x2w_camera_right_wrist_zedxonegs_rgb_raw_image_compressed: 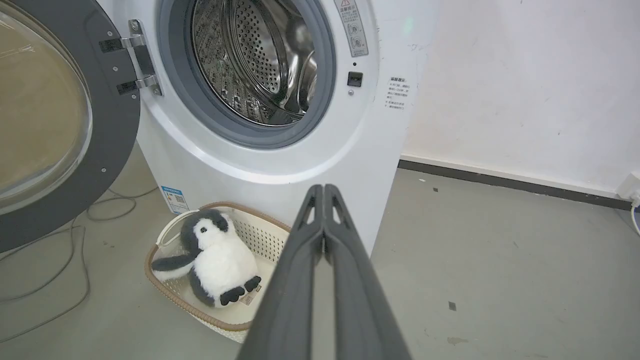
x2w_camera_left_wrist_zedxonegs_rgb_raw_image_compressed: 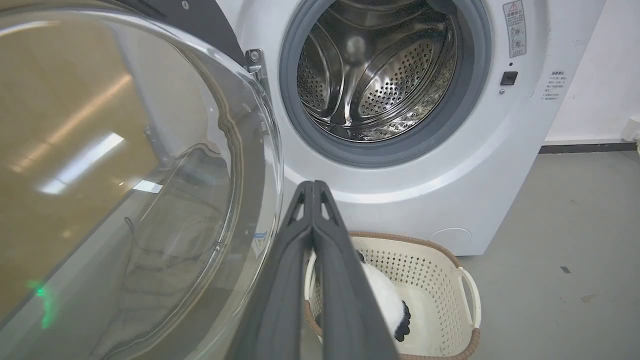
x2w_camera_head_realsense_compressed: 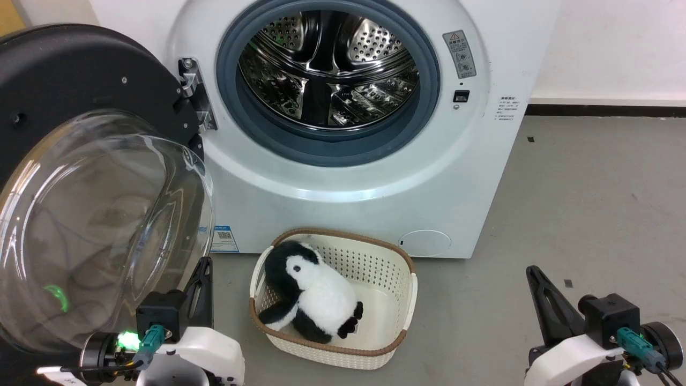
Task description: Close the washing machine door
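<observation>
Where the grey floor (x2w_camera_head_realsense_compressed: 589, 203) meets the white wall (x2w_camera_head_realsense_compressed: 616, 48), the washing machine (x2w_camera_head_realsense_compressed: 348, 187) stands with its steel drum (x2w_camera_head_realsense_compressed: 327, 69) exposed. In front of it, a cream basket (x2w_camera_head_realsense_compressed: 396, 257) holds a plush penguin (x2w_camera_head_realsense_compressed: 316, 289). The washing machine door (x2w_camera_head_realsense_compressed: 64, 80) hangs wide open at the left on its hinge, glass bowl bulging toward me. My left gripper (x2w_camera_left_wrist_zedxonegs_rgb_raw_image_compressed: 313, 187), just beside the glass, and my right gripper (x2w_camera_right_wrist_zedxonegs_rgb_raw_image_compressed: 324, 190) are both clenched on nothing.

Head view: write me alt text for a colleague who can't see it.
The washing machine door stands wide open left of the washing machine, exposing its empty steel drum. A plush penguin sits in a cream basket on the floor, with the left gripper and right gripper low at the bottom corners.
</observation>
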